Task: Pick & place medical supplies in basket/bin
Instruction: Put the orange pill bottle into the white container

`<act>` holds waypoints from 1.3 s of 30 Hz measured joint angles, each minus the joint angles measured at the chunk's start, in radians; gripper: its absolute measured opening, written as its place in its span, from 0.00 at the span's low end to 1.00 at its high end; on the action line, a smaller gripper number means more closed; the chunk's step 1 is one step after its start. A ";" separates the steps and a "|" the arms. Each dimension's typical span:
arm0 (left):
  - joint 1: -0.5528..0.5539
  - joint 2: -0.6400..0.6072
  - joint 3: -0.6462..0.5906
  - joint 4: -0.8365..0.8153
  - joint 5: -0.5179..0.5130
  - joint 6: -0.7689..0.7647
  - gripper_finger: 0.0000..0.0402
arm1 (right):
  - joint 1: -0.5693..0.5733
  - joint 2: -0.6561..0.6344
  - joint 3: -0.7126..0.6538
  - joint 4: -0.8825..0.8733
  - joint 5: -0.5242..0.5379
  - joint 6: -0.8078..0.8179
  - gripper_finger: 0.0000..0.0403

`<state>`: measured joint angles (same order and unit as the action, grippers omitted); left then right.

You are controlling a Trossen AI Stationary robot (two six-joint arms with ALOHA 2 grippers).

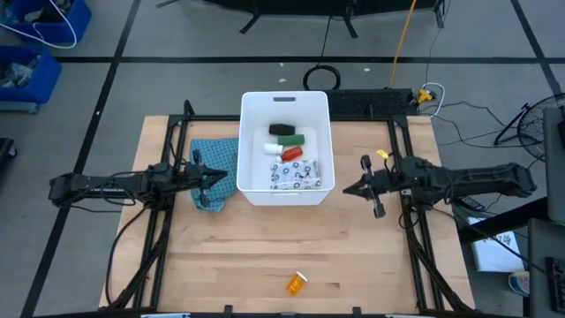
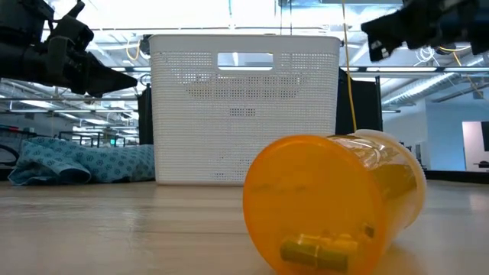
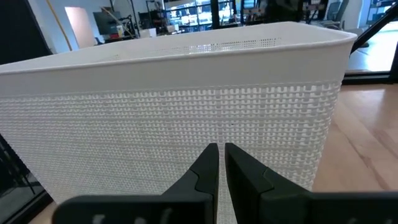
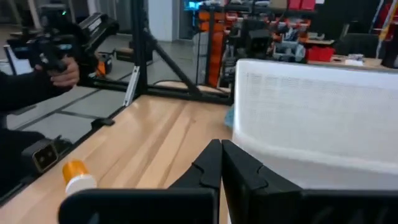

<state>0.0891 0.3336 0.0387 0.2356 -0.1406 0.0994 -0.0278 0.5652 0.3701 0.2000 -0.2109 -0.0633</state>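
Orange vial (image 1: 297, 283) outside white bin (image 1: 252, 190)

The white bin (image 1: 253, 119) stands at the far middle of the tabletop (image 1: 265, 252), its mesh walls blocking level approach; its top is open from above. The teal cloth (image 1: 216, 163) touches its left wall. Bare wood lies near and right, broken only by the orange vial (image 1: 297, 283) near the front edge.

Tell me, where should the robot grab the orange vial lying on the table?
Probably around the middle of its round body. The orange vial lies on its side, alone on the wooden table, near the front edge, white cap toward the basket. Coming straight down, fingers either side of the barrel, looks safest. The right gripper seems closer.
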 joint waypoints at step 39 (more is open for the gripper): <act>0.000 0.000 0.000 -0.032 -0.019 0.007 0.08 | 0.310 0.235 0.195 -0.100 0.222 -0.096 0.00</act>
<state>0.0894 0.3333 0.0387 0.2033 -0.1596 0.1062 0.2823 0.8004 0.5653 0.0999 0.0111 -0.1595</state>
